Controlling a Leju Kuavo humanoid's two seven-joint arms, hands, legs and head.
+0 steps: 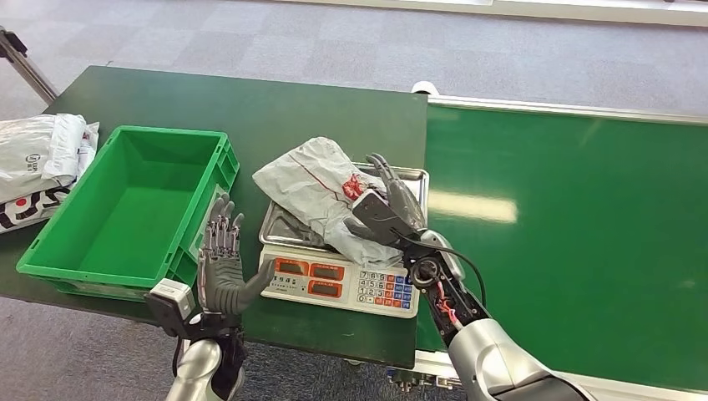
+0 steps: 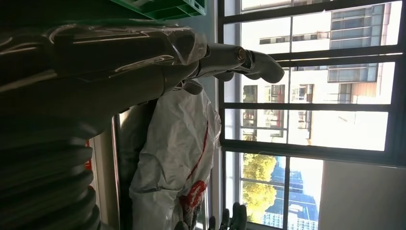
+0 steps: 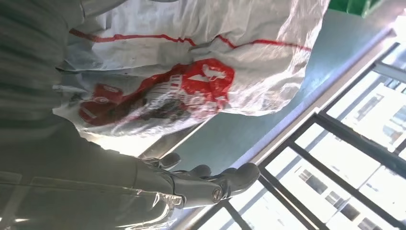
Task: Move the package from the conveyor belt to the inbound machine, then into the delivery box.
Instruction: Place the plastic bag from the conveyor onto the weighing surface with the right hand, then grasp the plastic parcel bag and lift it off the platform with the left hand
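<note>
The package (image 1: 313, 188), a crumpled white plastic bag with a red print, lies on the steel tray of the inbound scale (image 1: 342, 280) in the head view. My right hand (image 1: 386, 209) rests against the package's right edge, its thumb lying over the bag and its fingers stretched straight out above the tray. The right wrist view has the package (image 3: 191, 72) close against the palm, with the right hand (image 3: 191, 184) spread beside it. My left hand (image 1: 221, 259) stands upright and open between the scale and the green delivery box (image 1: 125, 134), holding nothing. The left wrist view looks past the left hand (image 2: 143, 62) at the package (image 2: 177, 143).
The green conveyor belt (image 1: 568, 209) runs along the right side. A dark green table (image 1: 292, 109) carries the scale and the box. More white bags (image 1: 37, 159) lie at the table's far left edge. The box has nothing inside.
</note>
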